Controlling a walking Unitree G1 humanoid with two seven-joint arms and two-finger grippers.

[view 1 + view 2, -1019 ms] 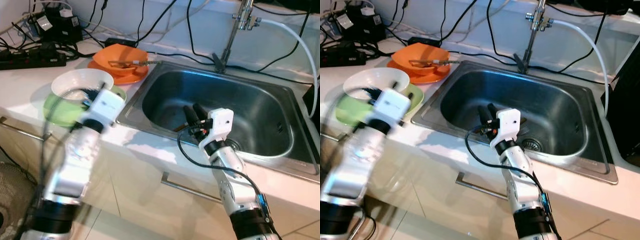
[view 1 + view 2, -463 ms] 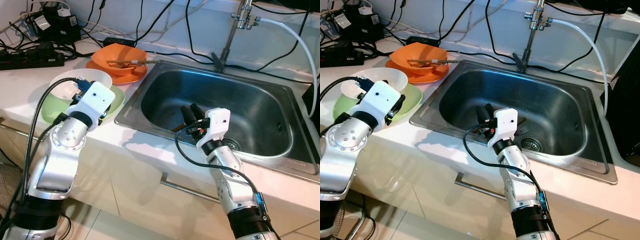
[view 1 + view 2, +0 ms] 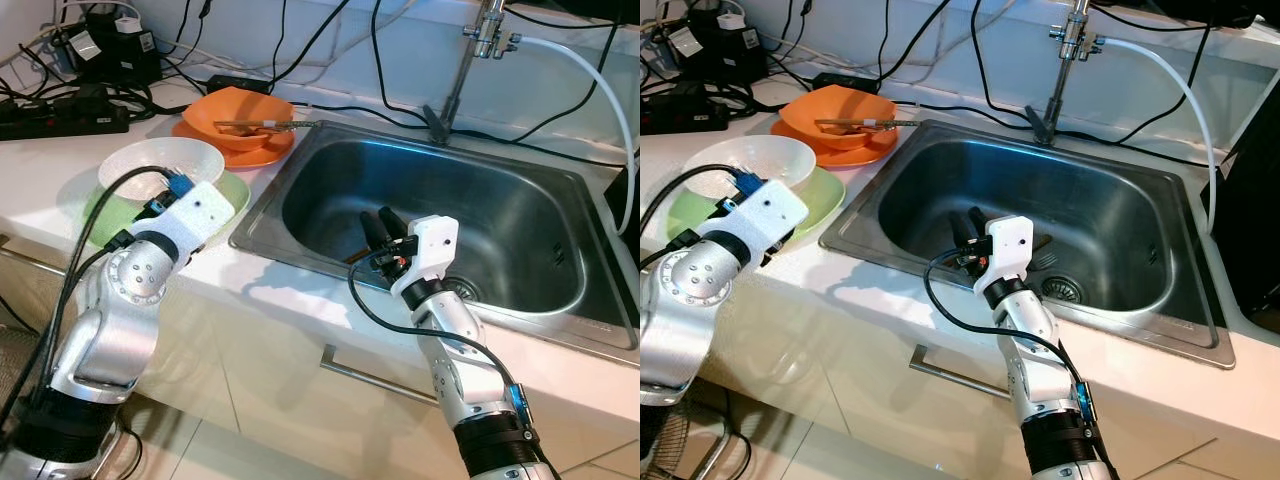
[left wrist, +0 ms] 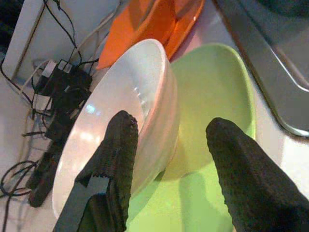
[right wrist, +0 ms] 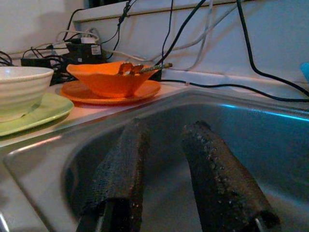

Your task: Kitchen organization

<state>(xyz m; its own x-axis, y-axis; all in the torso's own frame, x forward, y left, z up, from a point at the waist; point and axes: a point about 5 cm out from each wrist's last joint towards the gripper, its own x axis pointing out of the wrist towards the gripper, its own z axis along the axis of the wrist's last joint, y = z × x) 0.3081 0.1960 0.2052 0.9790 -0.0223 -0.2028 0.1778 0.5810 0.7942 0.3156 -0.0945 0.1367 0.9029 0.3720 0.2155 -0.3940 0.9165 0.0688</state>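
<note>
At the frame's left, my left gripper hovers with fingers spread wide at the white bowl, which sits on the green plate. At centre, my right gripper hangs over the steel sink, fingers slightly parted, holding nothing. An orange bowl on an orange plate sits at upper left.

Before you, the white countertop carries a green plate holding a white bowl, an orange plate holding an orange bowl, a power strip with tangled cables, and the inset steel sink.
</note>
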